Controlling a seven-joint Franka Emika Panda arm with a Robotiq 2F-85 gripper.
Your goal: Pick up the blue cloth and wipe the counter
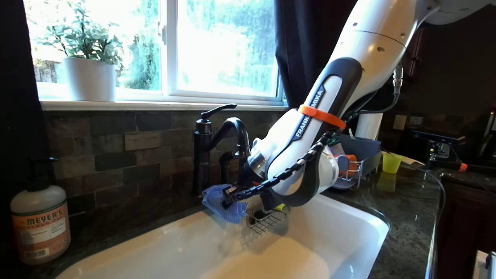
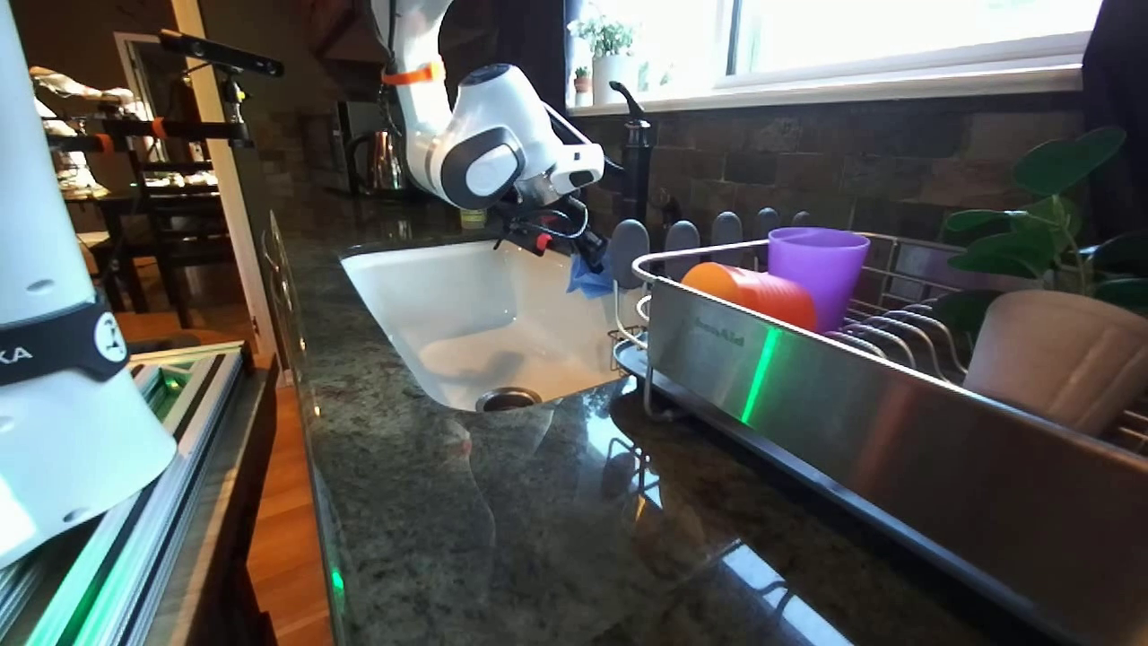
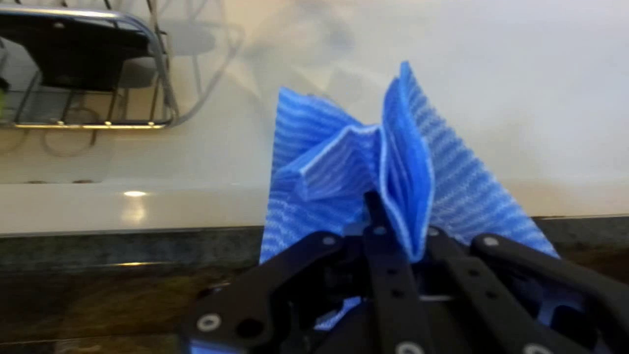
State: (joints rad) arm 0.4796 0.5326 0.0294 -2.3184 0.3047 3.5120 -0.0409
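At lower centre of the wrist view, the gripper (image 3: 399,221) clamps the blue cloth (image 3: 408,169) by a bunched fold over the sink rim (image 3: 196,211), leaving both sides flared free, a hold I judge chosen to lay loose fabric on the counter (image 2: 404,511).

In an exterior view: sink (image 1: 348,223) set in the bench (image 1: 410,217), faucet (image 1: 201,155) behind it, window (image 1: 224,58) above that. Planter (image 1: 89,79) on the sill (image 1: 162,105), toward the left. Soap (image 1: 40,228) left of sink. Caddy (image 3: 98,126) in sink. Cloth (image 1: 215,201) pinched in the jaws at sink's back edge, near the faucet, left of caddy. Rack (image 2: 861,422) on bench, right of sink, two cups (image 2: 818,274) in it; third cup (image 1: 391,163) just right of rack.
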